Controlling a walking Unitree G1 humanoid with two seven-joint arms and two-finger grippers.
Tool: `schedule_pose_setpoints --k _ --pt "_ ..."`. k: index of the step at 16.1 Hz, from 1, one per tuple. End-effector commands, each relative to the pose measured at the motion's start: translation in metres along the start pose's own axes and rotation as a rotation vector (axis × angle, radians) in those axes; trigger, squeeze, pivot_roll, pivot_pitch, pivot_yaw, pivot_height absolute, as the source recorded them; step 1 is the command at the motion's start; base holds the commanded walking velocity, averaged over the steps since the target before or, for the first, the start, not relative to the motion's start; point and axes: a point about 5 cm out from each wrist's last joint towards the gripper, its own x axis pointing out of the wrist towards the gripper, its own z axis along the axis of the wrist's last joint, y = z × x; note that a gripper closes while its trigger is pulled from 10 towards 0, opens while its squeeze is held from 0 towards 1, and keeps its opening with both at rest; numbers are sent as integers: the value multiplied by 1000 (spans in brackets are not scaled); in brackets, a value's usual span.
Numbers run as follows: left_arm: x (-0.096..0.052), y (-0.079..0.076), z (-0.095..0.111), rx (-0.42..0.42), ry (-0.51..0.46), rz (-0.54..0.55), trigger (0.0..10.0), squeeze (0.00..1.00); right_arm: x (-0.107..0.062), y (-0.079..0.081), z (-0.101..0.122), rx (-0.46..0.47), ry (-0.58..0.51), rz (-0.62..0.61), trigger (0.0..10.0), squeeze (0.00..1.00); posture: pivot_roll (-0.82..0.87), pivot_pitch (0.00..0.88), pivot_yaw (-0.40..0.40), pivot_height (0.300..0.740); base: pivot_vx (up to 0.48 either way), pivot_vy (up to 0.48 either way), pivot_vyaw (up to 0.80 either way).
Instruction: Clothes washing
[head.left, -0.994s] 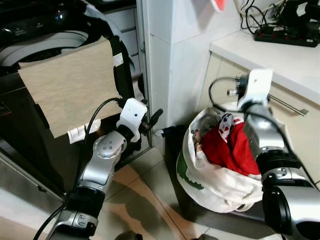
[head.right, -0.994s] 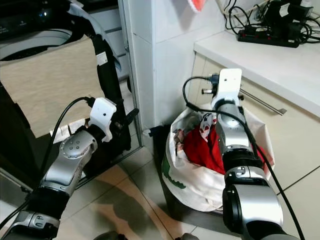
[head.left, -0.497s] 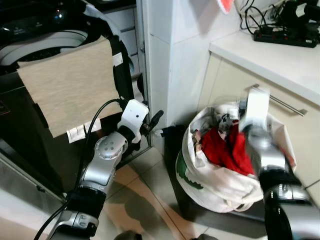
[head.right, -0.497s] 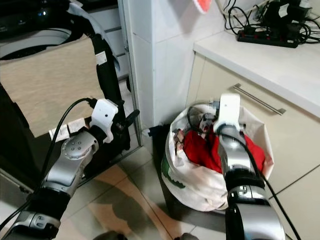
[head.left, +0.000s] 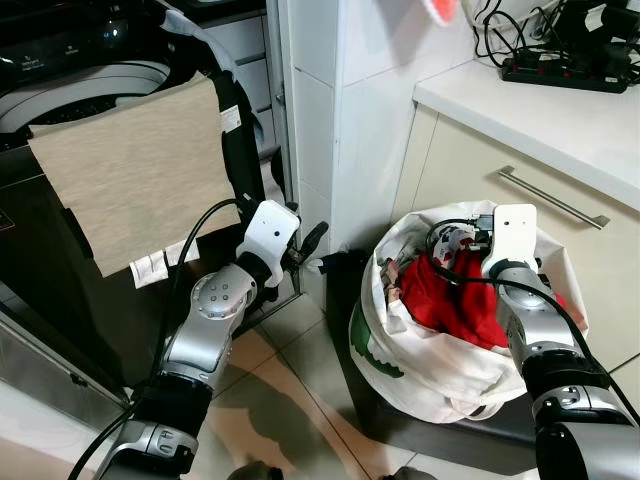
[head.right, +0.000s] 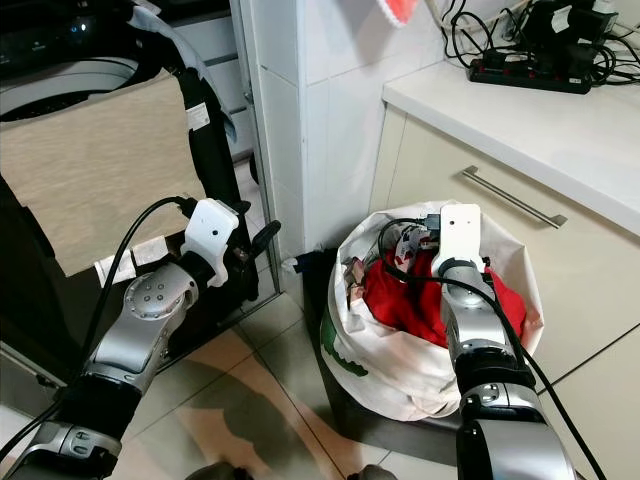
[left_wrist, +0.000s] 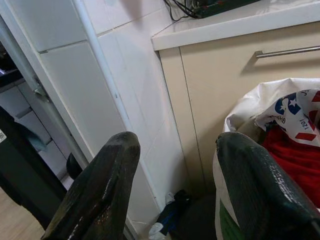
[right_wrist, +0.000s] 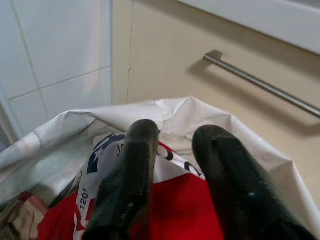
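A white laundry bag (head.left: 420, 352) with green print stands on a low dark platform by the cabinet. It holds a red garment (head.left: 455, 300) and a white cloth with red and blue print (right_wrist: 112, 150). My right gripper (right_wrist: 177, 131) hangs just above the bag's mouth, over the printed cloth. Its fingers stand a little apart with nothing between them, and its white wrist housing (head.left: 512, 228) sits at the bag's far rim. My left gripper (head.left: 308, 243) is held open in the air between the washing machine (head.left: 90, 85) and the bag, holding nothing.
A beige cloth (head.left: 130, 170) and a black garment (head.left: 240, 130) hang over the open washer's front. A tiled pillar (head.left: 340, 120) stands between washer and cabinet. The cabinet has a metal drawer handle (head.left: 552, 198). A power strip (head.left: 570, 70) lies on the counter (head.left: 540, 115).
My right arm has come down from above the bag to its mouth. The left arm has hardly moved.
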Motion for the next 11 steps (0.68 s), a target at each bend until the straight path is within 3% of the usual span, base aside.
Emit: schedule_pose_setpoints --k 1,8,11 --pt "1 -3 -1 16 7 -17 10000 0 1 2 -4 26 40 8 10000 1000 -151 0 30 724 0 0 0" --pt "0 -15 -4 -17 10 -38 10000 0 7 0 2 14 45 22 10000 1000 -147 0 14 724 0 0 0" --pt "-12 -15 -14 -23 47 -89 10000 0 7 -5 -4 26 74 3 10000 1000 -144 0 16 724 0 0 0"
